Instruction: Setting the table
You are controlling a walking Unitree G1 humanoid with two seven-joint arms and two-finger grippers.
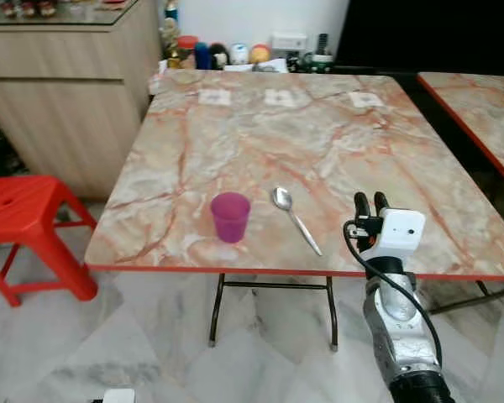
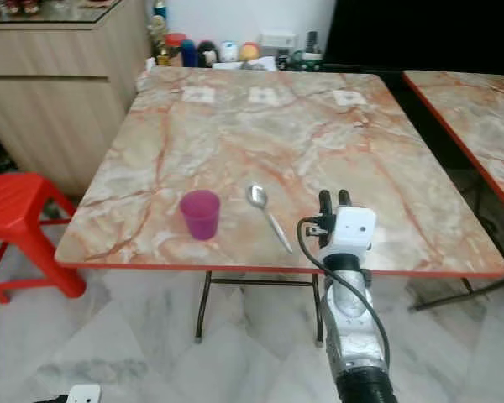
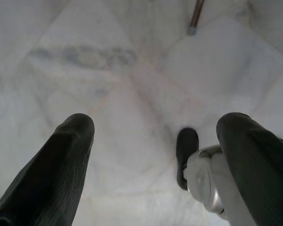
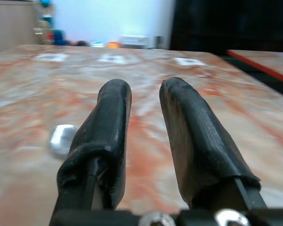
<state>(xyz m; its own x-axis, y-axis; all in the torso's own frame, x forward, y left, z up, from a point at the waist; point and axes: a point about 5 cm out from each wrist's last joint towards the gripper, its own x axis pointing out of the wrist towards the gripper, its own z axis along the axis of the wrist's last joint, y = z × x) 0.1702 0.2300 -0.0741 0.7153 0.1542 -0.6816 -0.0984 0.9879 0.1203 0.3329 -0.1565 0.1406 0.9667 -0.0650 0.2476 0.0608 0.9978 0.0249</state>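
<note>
- Near the front edge of the marble-patterned table [image 1: 336, 126] stands a purple cup [image 1: 230, 216], upright, with a metal spoon [image 1: 295, 218] lying just beside it, apart from it.
- The right gripper [image 1: 370, 202] hovers over the table's front edge, beside the spoon's handle end, its two black fingers [image 4: 108, 136] a narrow gap apart and holding nothing.
- The left gripper [image 3: 155, 155] hangs low over the pale floor tiles [image 3: 108, 70], fingers spread wide.
- A red stool [image 1: 25, 218] stands off the table's left side.
</note>
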